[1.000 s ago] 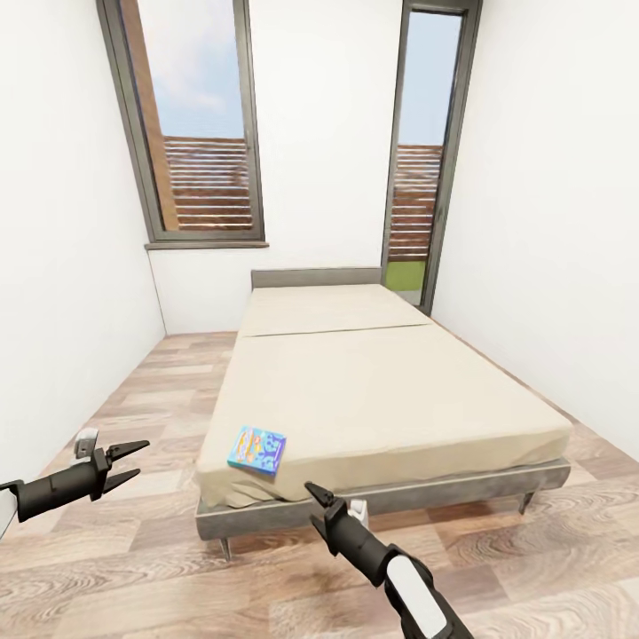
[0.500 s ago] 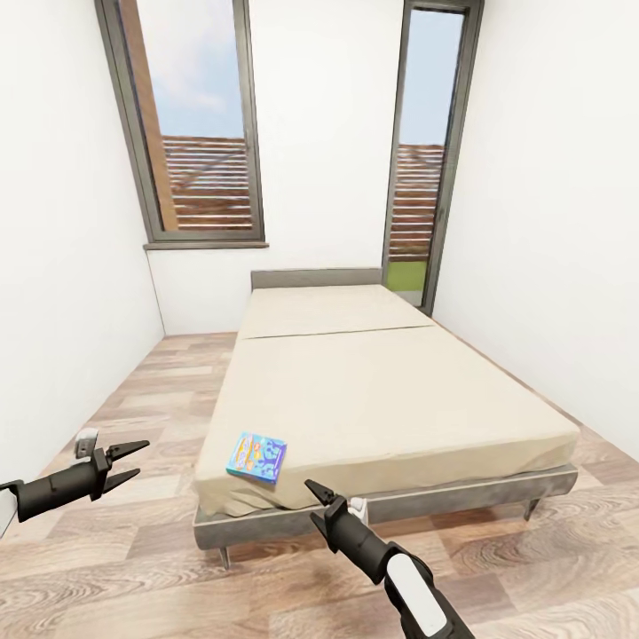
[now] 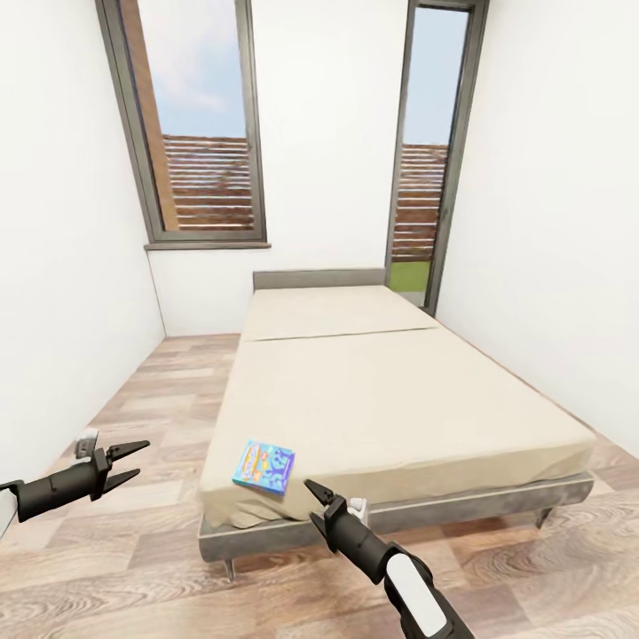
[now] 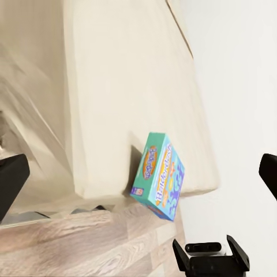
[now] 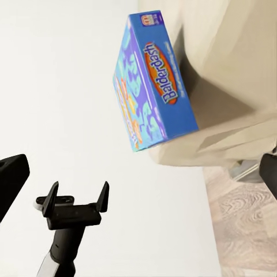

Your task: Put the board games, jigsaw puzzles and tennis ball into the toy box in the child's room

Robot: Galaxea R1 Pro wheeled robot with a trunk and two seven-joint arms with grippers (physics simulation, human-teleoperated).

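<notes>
Head view of the child's room. The bed (image 3: 390, 399) runs lengthwise away from the camera, its grey headboard (image 3: 319, 279) against the far white wall between two tall dark-framed windows (image 3: 200, 124). A blue-teal board game (image 3: 264, 467) lies flat on the beige mattress at the near left corner, just inside the foot edge and close to the left edge; the rest of the mattress surface is bare. In the right wrist view the same board game (image 5: 153, 81) shows the lettering "Balderdash" and sits right at the rounded corner of the mattress; in the left wrist view the board game (image 4: 158, 176) appears near that same corner, above the wood-plank floor (image 4: 86, 245).

A strip of wood-plank floor (image 3: 142, 390) lies open between the bed's left side and the left wall, and a narrower strip runs along the right side. Open floor also spans the foreground in front of the dark grey frame (image 3: 426, 510).

The left gripper (image 3: 133, 460) hangs over the floor near the left wall, well apart from the bed, its two fingers spread and holding nothing. The right gripper (image 3: 321, 502) is low in front of the foot edge, near the board game but not touching it, fingers likewise parted and empty.
</notes>
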